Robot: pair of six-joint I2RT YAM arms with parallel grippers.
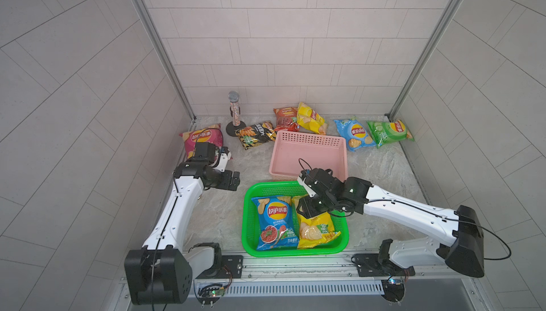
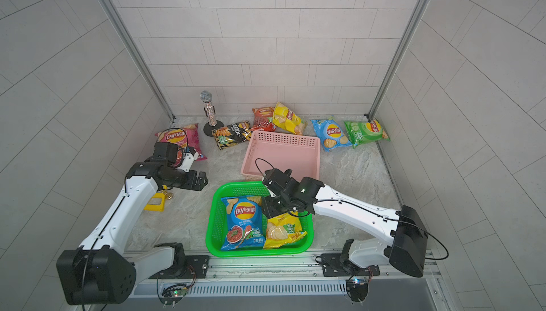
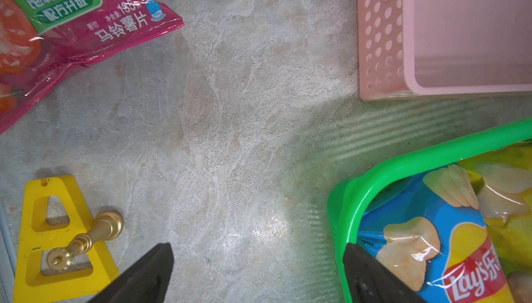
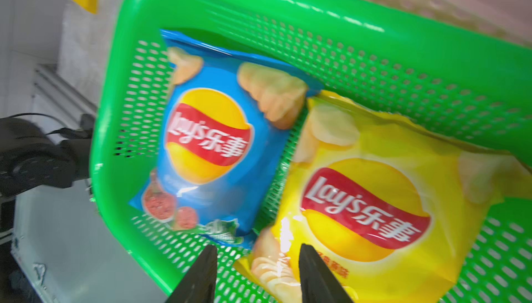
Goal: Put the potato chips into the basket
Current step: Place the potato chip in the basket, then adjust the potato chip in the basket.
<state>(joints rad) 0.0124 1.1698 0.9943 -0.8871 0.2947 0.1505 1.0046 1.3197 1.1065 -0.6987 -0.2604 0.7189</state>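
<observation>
The right pincer (image 4: pixel 258 246) hangs partly spread over the yellow bag (image 4: pixel 374 200), gripping nothing; that bag lies beside the blue bag (image 1: pixel 273 220) in the green basket (image 1: pixel 280 253). The left pincer (image 3: pixel 257 248), spread wide, faces bare tabletop (image 3: pixel 230 143) near the magenta bag (image 3: pixel 72 28), probably readying for it.

Glittery mic (image 1: pixel 233 108) upright on round black stand (image 1: pixel 235 129), back of table (image 1: pixel 384 176). Pink basket (image 1: pixel 310 138) mid-table. Left side: flat yellow triangle frame (image 3: pixel 31 238) w/ brass knob (image 3: pixel 86 238) lying across it.

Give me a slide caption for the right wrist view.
Blue bag and yellow bag lie in the green basket.
</observation>
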